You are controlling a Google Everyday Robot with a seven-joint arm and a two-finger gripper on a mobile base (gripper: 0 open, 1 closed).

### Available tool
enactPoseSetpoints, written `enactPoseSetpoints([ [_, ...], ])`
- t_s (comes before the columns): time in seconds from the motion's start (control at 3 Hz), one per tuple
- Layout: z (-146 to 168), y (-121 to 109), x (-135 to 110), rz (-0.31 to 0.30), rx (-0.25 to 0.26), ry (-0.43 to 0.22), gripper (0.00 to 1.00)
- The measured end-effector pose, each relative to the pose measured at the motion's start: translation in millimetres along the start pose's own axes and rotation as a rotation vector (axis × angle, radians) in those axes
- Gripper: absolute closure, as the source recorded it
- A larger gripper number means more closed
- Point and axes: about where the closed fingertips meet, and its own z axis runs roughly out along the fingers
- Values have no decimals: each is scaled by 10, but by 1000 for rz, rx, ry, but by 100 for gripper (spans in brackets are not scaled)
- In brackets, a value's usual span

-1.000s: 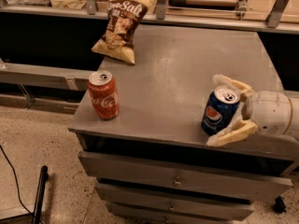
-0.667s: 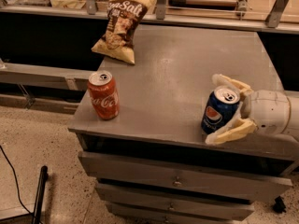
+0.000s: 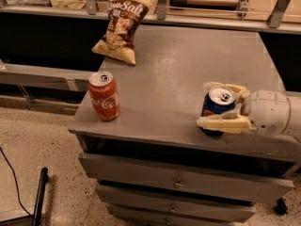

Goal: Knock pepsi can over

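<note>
the pepsi can (image 3: pixel 215 109) stands upright near the front right corner of the grey cabinet top (image 3: pixel 188 65), close to the front edge. the gripper (image 3: pixel 204 105) reaches in from the right at can height. its two pale fingers (image 3: pixel 223 124) are spread apart with the can between them, one across the near side and one behind the far side by the rim. both sit close to the can wall. whether either one presses on it cannot be made out.

the can's long axis runs vertical, silver top facing up and the pull tab visible, base flat on the surface. nothing about it reads as tipped.

the step in hand looks like closing the grip around the can. to tip it well, the push should land high on the can, near the rim, so that it rolls over its base edge instead of sliding along the top. tipping it left or toward the back seems wisest, since open surface lies that way, while a fall toward the front edge could send it rolling off above the drawers (image 3: pixel 178 182). a short, firm sideways sweep or a wrist roll would likely do. once down, a round can will probably roll, so a gentle finish helps.

the red coca-cola can (image 3: pixel 104 98) stands well apart at the front left corner, and the chip bag (image 3: pixel 120 27) lies at the back left. neither is in the way.
</note>
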Motion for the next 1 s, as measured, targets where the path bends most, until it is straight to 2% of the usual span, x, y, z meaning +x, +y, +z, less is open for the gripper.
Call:
enactPoseSetpoints([
  [0.33,21,6,-8,-1,-4,0,61],
  [0.67,5,-79,-84,-30,4,56,84],
  [1.0,27,-257,-305,-117,12,186,100],
])
